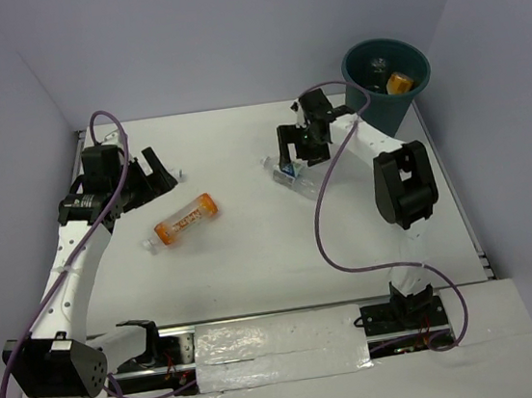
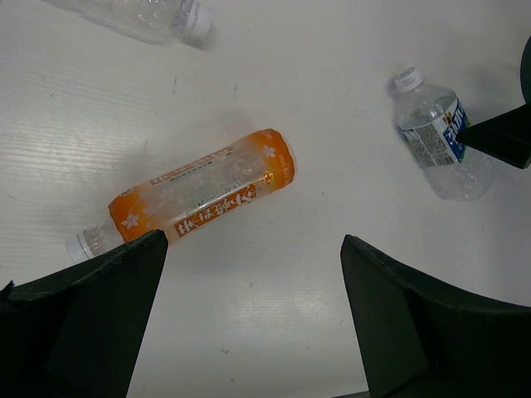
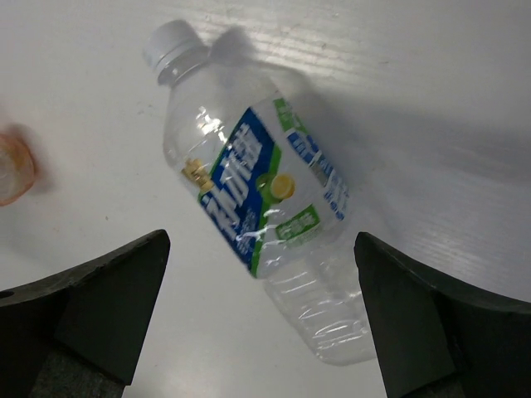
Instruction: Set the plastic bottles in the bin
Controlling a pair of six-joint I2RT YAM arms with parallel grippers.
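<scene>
the left tool [image 2: 251, 249] hangs with its jaws wide apart and nothing between them. just ahead of its fingertips an orange-labelled plastic bottle with a white cap [image 2: 207, 195] lies on its side on the white tabletop [image 1: 255, 268]. farther ahead of that tool lies a clear unlabelled plastic bottle [image 2: 149, 16]. the right tool [image 3: 261, 240] is spread wide too and empty, poised over a clear plastic bottle with a blue-white label [image 3: 265, 215] lying flat below the gap between its fingers. behind the right tool's wrist stands the dark teal round plastic bin [image 1: 393, 111], with a second orange plastic bottle [image 1: 398, 81] inside.
</scene>
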